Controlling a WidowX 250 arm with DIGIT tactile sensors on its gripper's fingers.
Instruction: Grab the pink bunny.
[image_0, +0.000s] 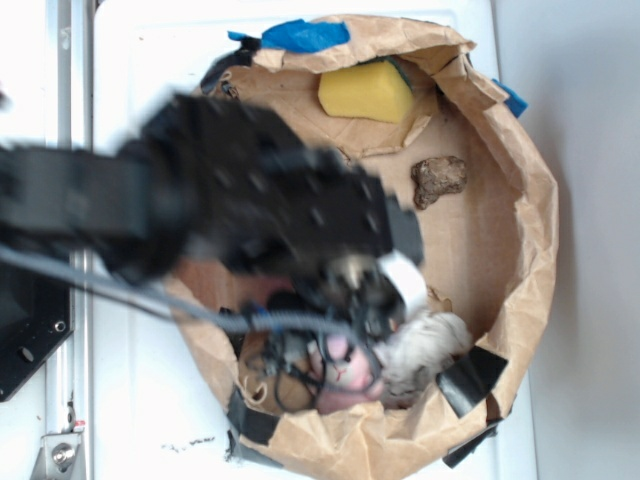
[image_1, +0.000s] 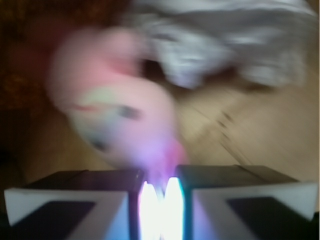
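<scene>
Gripper (image_1: 159, 192): in the wrist view its two fingers (image_1: 75, 192) are sitting almost together, only a thin bright slit showing between them. The pink bunny (image_1: 117, 107) is lying just beyond the tips, its lower end running down into that slit; the blur is keeping me from telling whether the pads are actually pinching it.

In the exterior view the gripper (image_0: 340, 335) is hanging low over the near end of the brown paper nest (image_0: 540, 230), with the pink bunny (image_0: 345, 375) partly showing beneath it. The grey-white paper wad (image_0: 430, 345) is resting just beside the bunny, touching or nearly so.

Further in the nest: a small brown lump (image_0: 438, 180) is lying alone on the floor, well apart from the bunny; a yellow sponge (image_0: 365, 92) is sitting against the far wall.

The crumpled paper wall is crowding close around the bunny and wad; the bare floor is lying toward the middle. The black arm (image_0: 200, 195) is covering the nest's left side.
</scene>
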